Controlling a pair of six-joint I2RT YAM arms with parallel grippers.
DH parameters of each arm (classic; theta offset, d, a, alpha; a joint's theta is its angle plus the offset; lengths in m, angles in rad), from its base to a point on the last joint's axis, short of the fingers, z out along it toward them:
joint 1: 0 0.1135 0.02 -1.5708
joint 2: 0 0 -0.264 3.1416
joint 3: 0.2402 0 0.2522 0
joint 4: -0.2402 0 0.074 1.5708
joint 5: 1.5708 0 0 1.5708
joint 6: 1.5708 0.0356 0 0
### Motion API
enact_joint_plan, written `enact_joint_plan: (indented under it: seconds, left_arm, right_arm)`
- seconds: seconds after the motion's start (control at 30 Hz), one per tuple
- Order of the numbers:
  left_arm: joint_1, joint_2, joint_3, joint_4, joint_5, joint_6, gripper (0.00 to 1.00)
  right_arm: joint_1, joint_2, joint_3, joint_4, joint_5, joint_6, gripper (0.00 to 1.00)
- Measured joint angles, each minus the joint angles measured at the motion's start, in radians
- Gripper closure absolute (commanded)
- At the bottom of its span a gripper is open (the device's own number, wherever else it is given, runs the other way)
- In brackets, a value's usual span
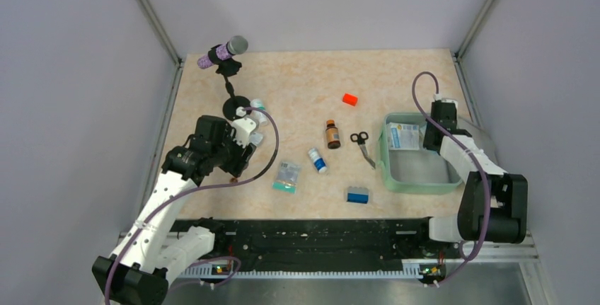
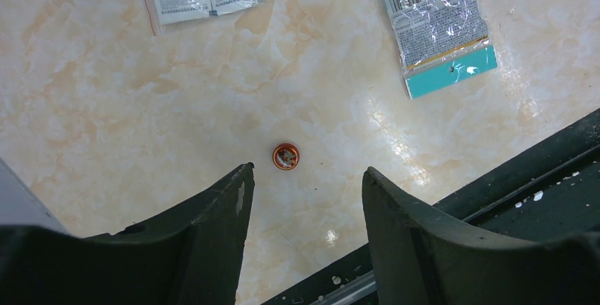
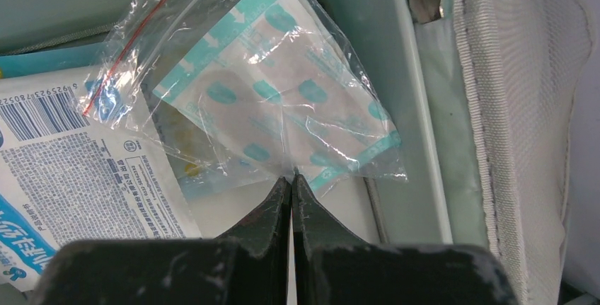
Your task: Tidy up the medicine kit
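The medicine kit [image 1: 417, 186] sits open on the R side of the table [image 1: 304, 78]. It is right in front of the R arm and well apart from the L one.

The R gripper [image 3: 291, 177] is down inside the kit's far end. Its tips look pinched together on the near edge of a clear plaster bag [image 3: 283, 100]. The bag spreads away from the tips, partly over a white packet [image 3: 71, 163], by the kit's R wall. Next job is prob. just letting go there.

The R arm bends over the kit, wrist tipped down. The L gripper [image 2: 308, 170] hangs wide apart over the table w/ a tiny orange round thing [image 2: 286, 156] just ahead.
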Motion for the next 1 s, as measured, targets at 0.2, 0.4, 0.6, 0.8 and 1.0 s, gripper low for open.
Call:
enact_joint_plan:
  seconds: [0.2,0.4,0.6,0.8,1.0]
  left_arm:
    - [0.000,-0.004,0.000,0.000,0.000,0.003,0.37]
    - [0.000,-0.015,-0.004,0.000,-0.001,0.010,0.37]
    - [0.000,-0.023,-0.022,0.000,-0.002,0.021,0.37]
    - [0.000,-0.023,-0.030,0.000,0.000,0.030,0.37]
    - [0.000,0.011,-0.018,-0.003,0.058,0.025,0.36]
  right_arm:
    - [-0.002,0.051,0.011,-0.002,-0.032,0.038,1.00]
    - [-0.007,0.084,0.077,-0.042,-0.090,0.122,0.93]
    - [-0.007,0.087,0.101,-0.060,-0.106,0.154,0.72]
    - [-0.010,0.086,0.140,-0.120,-0.139,0.154,0.61]
    - [-0.019,-0.011,0.192,-0.179,-0.279,0.111,0.45]
